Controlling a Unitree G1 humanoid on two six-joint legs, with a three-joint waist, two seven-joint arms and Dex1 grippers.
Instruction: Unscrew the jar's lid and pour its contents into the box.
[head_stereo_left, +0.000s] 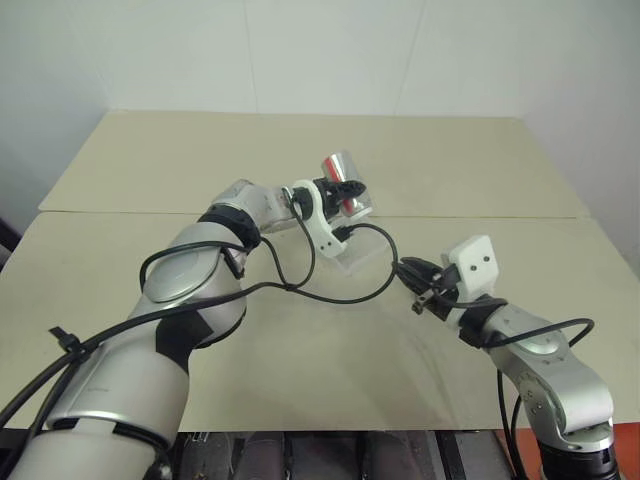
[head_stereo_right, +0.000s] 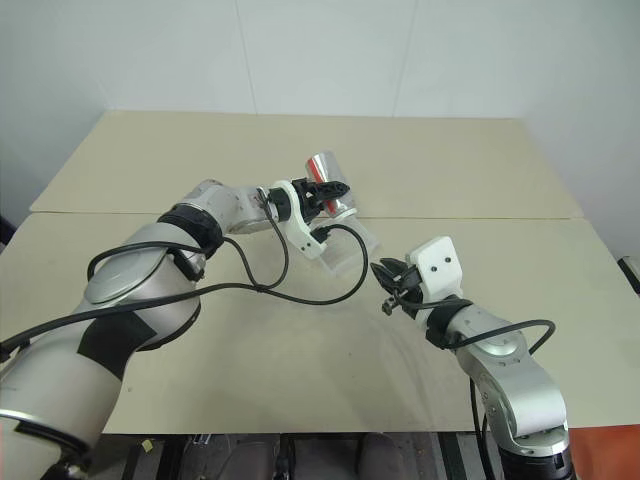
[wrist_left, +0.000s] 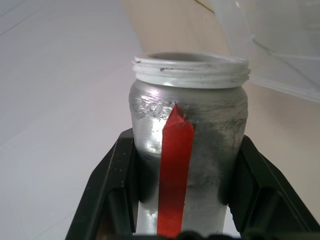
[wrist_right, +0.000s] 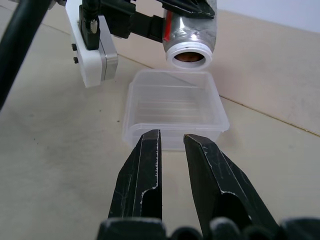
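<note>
Left gripper (head_stereo_left: 345, 192), with its two black fingers (wrist_left: 117, 175) clamped on either side of the small silvery-white jar (head_stereo_left: 347, 180) bearing a red stripe, holds that jar clear of the tabletop. Seen from the head cameras, the jar is tipped well over from upright and held above the shallow square box of clear translucent plastic (wrist_right: 172, 112), which rests on the beige table (head_stereo_left: 150, 170) just short of the seam between the two table panels. From the right wrist camera the jar's threaded white mouth faces toward that camera and slightly downward, positioned over the far edge of the box; no cap sits on the thread. Dark brown contents (wrist_right: 189, 57) are visible inside the mouth, single pieces too small to make out. The interior of the box appears clear, though its translucent walls make this hard to confirm. The left wrist camera shows the fingers gripping the jar's lower body, with the red stripe running between them and the open rim beyond. Right gripper (head_stereo_left: 428, 292) hovers above the table on the near side of the box, well apart from the jar, pointing toward the box. Its two black fingers (wrist_right: 145, 175) stand close together with only a narrow slit between the tips; I would record it as closed, and nothing can be seen held in it. A black cable (head_stereo_left: 330, 290) loops across the table between the two arms.
</note>
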